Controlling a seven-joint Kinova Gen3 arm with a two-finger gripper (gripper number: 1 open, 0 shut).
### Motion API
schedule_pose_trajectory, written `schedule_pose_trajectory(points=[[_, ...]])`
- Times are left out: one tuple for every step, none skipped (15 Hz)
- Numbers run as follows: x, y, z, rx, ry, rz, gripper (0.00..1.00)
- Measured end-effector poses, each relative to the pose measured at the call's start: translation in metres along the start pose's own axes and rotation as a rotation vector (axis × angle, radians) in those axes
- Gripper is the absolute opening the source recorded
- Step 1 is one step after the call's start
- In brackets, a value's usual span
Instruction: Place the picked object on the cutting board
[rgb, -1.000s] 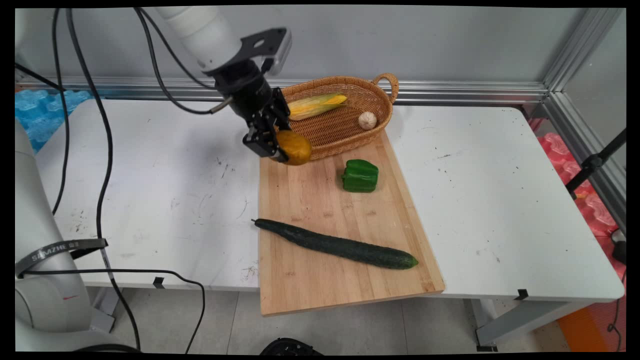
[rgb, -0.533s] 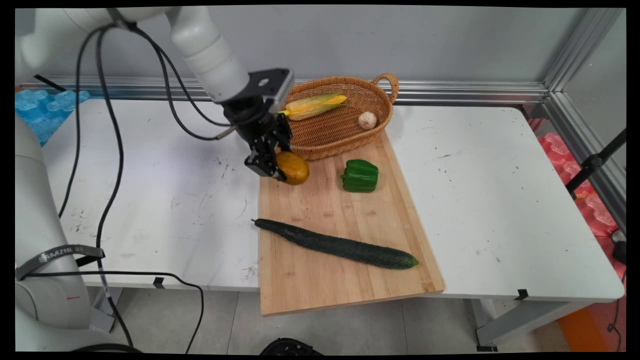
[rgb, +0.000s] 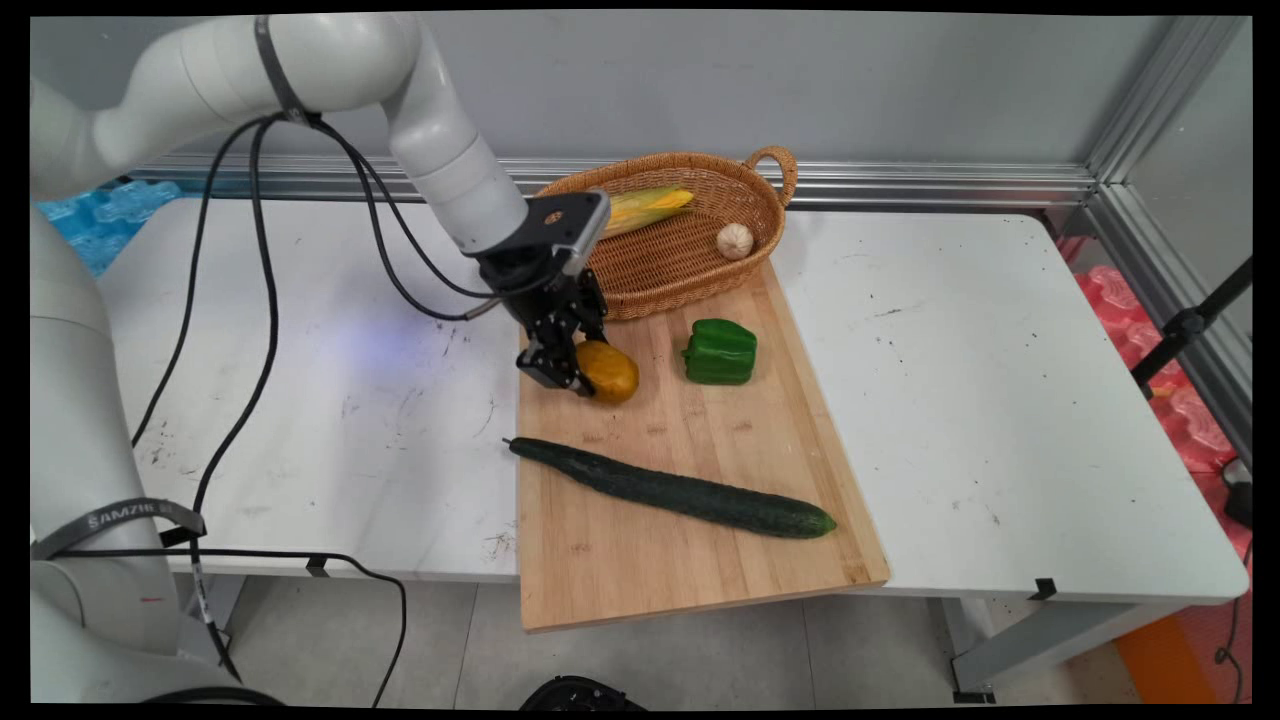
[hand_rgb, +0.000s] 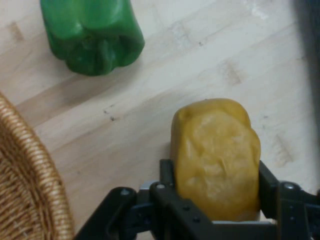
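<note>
Main view: gripper (rgb: 578, 372) closed on yellow-orange potato (rgb: 607, 371), low over cutting board (rgb: 690, 560), near its far left corner. Pepper (rgb: 720, 351) right of potato on board; cucumber (rgb: 672, 489) across board nearer camera. Basket (rgb: 680, 270) at board's far edge, corn (rgb: 645, 207) and garlic (rgb: 734, 240) inside.

Hand view: fingers (hand_rgb: 168, 172) clamp potato (hand_rgb: 216, 157) from both sides above board (hand_rgb: 200, 65); pepper (hand_rgb: 92, 32) upper left, basket (hand_rgb: 25, 185) rim lower left.

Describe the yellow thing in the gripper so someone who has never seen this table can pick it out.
Find the wooden cutting board in the table's middle. At its far left corner, below the wicker basket, the gripper clamps a rounded yellow-orange potato. It is the board's only yellow item; the pepper and cucumber are green.
</note>
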Motion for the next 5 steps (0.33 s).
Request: schedule_pose_trajectory(points=[[-0.0009,-0.0002,0.0032,-0.003,0.005,0.000,0.00],[-0.0020,0.0000,0.0057,-0.005,0.011,-0.001,1.00],[-0.0028,0.0003,0.0072,-0.007,0.016,-0.001,1.00],[-0.0028,0.0002,0.0078,-0.007,0.022,-0.003,1.00],[-0.0025,0.0000,0.0074,-0.005,0.027,-0.008,1.00]])
